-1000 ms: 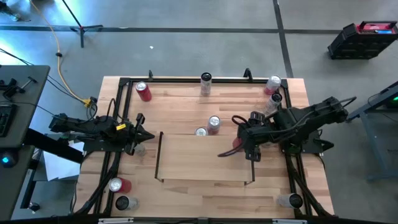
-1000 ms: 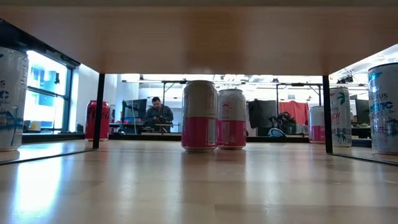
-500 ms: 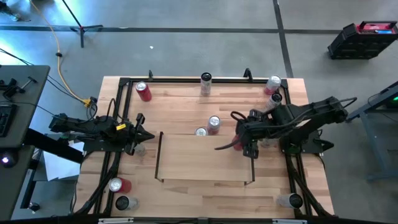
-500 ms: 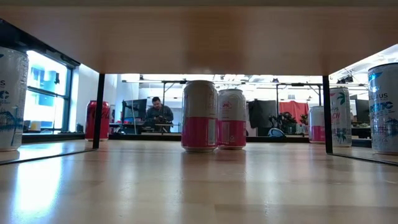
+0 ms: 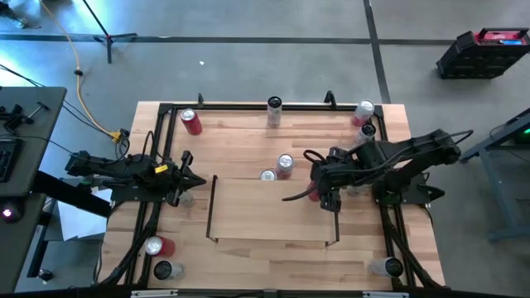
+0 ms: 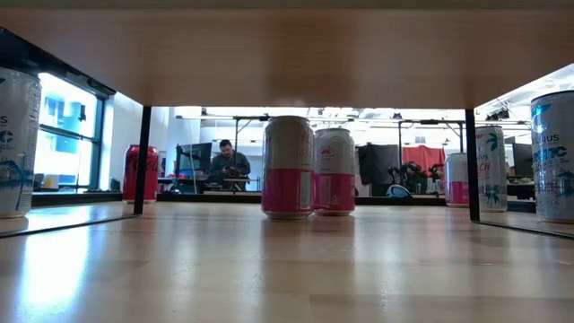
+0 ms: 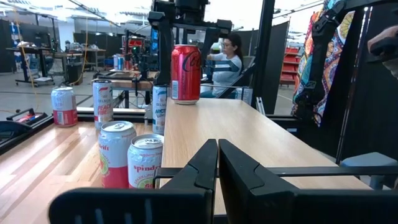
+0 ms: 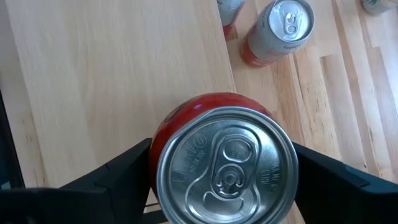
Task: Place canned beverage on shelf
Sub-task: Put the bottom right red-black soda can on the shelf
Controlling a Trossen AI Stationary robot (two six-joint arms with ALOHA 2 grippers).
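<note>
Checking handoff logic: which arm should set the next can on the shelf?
Right. Its hand is shut on a red can, at the right edge of the shelf. The left hand is shut, empty, parked outside the shelf's left rail.

light-wood table [image 5: 248,136] with black-railed shelf [image 5: 273,207], scattered cans [image 5: 284,164]

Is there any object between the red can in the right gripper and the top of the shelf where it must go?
Nothing visible. The right gripper holds the red can over the right end of the shelf, whose top is bare wood there; the two pink cans stand beyond its far edge.
</note>
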